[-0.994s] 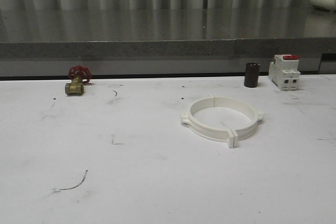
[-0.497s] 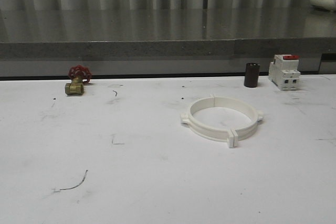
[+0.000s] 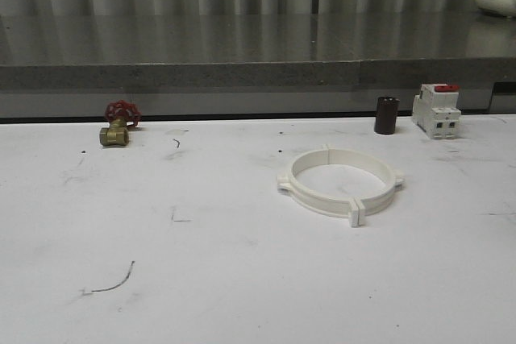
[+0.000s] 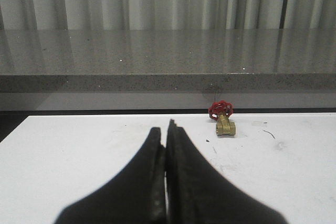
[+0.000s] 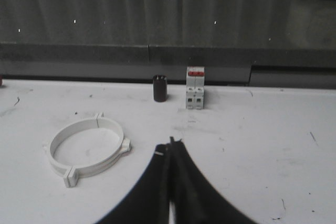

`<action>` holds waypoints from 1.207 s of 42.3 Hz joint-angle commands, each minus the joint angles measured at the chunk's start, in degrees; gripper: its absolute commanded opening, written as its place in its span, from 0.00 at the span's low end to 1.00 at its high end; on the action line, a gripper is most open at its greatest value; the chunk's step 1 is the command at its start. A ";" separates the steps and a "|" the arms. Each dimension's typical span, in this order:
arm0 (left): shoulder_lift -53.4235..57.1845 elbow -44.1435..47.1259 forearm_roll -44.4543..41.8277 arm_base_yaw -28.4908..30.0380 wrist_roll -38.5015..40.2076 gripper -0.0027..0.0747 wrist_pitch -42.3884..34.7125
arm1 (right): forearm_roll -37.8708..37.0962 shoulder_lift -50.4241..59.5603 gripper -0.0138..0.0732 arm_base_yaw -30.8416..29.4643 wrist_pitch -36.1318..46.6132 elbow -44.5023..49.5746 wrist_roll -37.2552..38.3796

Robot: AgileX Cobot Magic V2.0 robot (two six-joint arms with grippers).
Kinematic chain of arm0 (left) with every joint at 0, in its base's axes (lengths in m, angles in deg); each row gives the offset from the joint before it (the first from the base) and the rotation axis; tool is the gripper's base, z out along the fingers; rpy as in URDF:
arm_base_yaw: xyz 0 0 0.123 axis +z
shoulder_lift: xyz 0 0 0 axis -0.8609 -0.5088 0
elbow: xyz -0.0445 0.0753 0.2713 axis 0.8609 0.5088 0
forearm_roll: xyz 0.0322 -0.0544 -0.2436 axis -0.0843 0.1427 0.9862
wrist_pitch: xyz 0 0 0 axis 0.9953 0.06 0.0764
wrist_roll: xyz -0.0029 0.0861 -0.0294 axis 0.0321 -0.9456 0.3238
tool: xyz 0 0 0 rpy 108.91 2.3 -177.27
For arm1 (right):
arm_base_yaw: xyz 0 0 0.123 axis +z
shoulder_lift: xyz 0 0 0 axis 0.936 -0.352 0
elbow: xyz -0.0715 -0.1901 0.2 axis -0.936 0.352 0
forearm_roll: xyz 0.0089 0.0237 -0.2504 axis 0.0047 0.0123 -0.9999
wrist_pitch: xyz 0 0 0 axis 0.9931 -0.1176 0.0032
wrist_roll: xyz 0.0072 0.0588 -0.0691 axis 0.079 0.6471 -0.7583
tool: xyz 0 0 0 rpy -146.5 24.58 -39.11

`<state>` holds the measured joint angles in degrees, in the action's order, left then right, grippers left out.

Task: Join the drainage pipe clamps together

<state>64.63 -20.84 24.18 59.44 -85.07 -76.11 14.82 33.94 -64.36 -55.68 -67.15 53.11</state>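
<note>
Drainage pipe clamps (image 3: 339, 182) lie joined as one white ring on the table (image 3: 242, 279), right of centre.

Left gripper (image 4: 166, 129) and right gripper (image 5: 170, 142) have fingers pressed together, holding nothing. From the ring, the dark cylinder (image 3: 386, 114) sits at about one o'clock, the breaker (image 3: 436, 109) beyond it, apparently untouched; the brass valve (image 3: 118, 126) lies near ten o'clock.

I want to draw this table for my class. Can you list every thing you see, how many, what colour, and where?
pipe clamps: two, white, joined in a ring, middle-right of the table
valve: one, brass with red handle, far left
cylinder: one, dark brown, upright, far right
breaker: one, white with red top, beside the cylinder
table: one, white, scuffed
left end effector: one, black, shut, empty
right end effector: one, black, shut, empty
</note>
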 commanded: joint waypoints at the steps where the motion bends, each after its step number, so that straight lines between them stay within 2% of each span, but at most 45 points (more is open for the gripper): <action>1: 0.66 1.27 0.20 -0.02 0.53 0.01 -4.87 | -0.61 4.00 0.02 -0.90 10.02 3.89 -0.24; 10: 0.55 1.27 0.20 -0.02 0.53 0.01 -4.87 | -0.44 4.33 0.02 -1.69 12.75 9.07 -0.24; 13: 0.55 1.27 0.20 -0.02 0.53 0.01 -4.87 | -0.42 4.38 0.02 -1.74 16.61 11.25 -0.24; 43: 0.55 1.27 0.20 -0.02 0.53 0.01 -4.87 | -0.60 4.32 0.02 -1.79 17.51 11.00 1.21; 51: 0.55 1.27 0.20 -0.02 0.53 0.01 -4.87 | -0.60 4.38 0.02 -4.45 17.39 11.00 1.21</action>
<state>64.63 -20.84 24.18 59.44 -85.07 -76.35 14.71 37.42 -67.71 -43.27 -55.89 54.33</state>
